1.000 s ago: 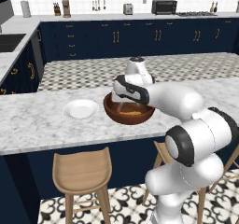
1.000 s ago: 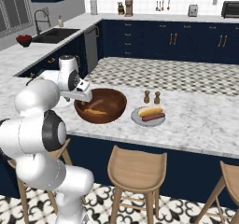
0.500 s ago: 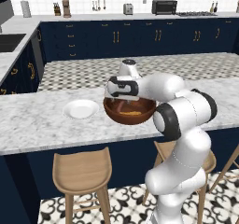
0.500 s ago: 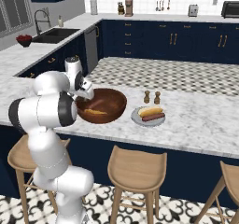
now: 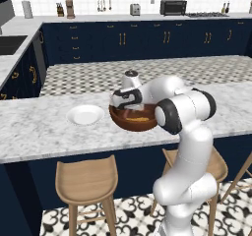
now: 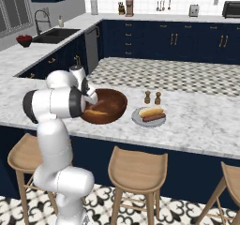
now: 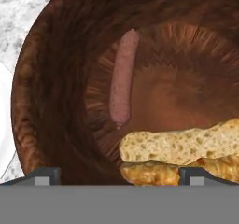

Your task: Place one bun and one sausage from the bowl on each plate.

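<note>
Reaching down into the bowl, our pincer hangs just over the bun, its two tips spread apart on either side of the bun's near end and nothing held between them. The bun lies on the bowl's floor, split side showing, and the sausage lies apart from it, farther from the pincer and toward the bowl's centre.

We judge the bun light, soft and crumbly: a hard squeeze would dent or tear it, so we would close gently across its narrow width, near the middle of its length, so it lifts level. The sausage looks smooth, round and firmer; we expect it to roll or slip, so a grip across its middle suits it best.

From the hand view we get the porous crumb and the gap between bun and sausage. Looking from the right base, we see a grey plate beside the bowl, already carrying a bun and a sausage, with two small shakers just behind it. Looking from the left base, we see a bare white plate on the table on the bowl's other side, likely where this bun belongs.
</note>
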Tool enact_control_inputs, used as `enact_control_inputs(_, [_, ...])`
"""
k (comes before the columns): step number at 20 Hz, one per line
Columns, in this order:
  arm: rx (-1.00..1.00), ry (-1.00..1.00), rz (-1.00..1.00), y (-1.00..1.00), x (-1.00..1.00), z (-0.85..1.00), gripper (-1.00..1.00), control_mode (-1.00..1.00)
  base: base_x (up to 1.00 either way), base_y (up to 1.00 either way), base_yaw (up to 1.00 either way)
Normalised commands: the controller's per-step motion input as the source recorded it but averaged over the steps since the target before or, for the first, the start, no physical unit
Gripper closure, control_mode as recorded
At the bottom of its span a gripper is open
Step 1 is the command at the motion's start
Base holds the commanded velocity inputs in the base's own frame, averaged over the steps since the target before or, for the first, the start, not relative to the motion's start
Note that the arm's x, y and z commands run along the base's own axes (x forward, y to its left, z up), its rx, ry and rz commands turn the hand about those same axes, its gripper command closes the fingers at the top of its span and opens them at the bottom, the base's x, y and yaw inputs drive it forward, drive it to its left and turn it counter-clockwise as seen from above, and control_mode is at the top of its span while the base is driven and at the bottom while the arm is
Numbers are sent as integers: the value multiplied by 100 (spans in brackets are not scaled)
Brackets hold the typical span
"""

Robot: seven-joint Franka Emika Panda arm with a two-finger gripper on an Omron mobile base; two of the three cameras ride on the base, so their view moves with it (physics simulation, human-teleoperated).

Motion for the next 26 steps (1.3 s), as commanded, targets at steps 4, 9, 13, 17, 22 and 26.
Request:
enact_control_inputs(4, [0,3,-2,-9,49,-41,-100,-100,0,0,0])
enact_control_inputs(9, [-1,5,-1,-32,44,-42,-100,-100,0,0,0])
enact_control_inputs(13, [0,4,0,0,32,-26,-100,-100,0,0,0])
enact_control_inputs(17, [-5,9,0,-1,1,-44,-100,-100,0,0,0])
enact_control_inputs(22, [-2,1,-1,-17,0,-32,100,-100,0,0,0])
enact_control_inputs(26, [0,0,0,-10,0,0,100,-100,0,0,0])
